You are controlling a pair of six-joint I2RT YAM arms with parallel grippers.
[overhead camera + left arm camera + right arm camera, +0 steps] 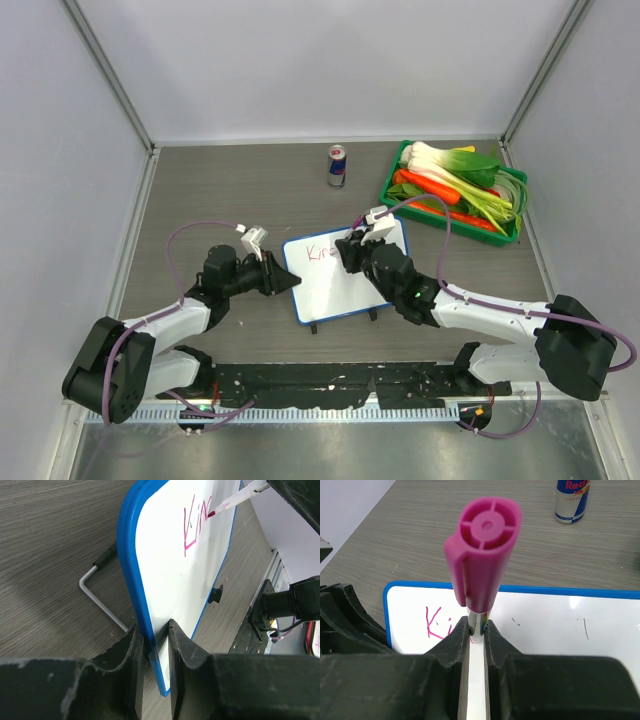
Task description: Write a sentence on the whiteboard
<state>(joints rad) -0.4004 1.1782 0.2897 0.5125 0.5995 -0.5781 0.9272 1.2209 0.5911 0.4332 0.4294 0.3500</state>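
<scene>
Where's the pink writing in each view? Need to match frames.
Top external: pink writing, centre frame, in the board's upper-left corner.
Left wrist: top, right of centre.
Right wrist: left of centre, mid-height.
Shared landmark: the whiteboard's blue rim.

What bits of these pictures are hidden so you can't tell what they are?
- Right wrist view: the marker and the right gripper cover the writing after "Ki".
- Right wrist view: the top edge cuts off the can.
- Top view: the right gripper covers the end of the writing.
- Left wrist view: the left gripper hides part of the board it clamps.
</scene>
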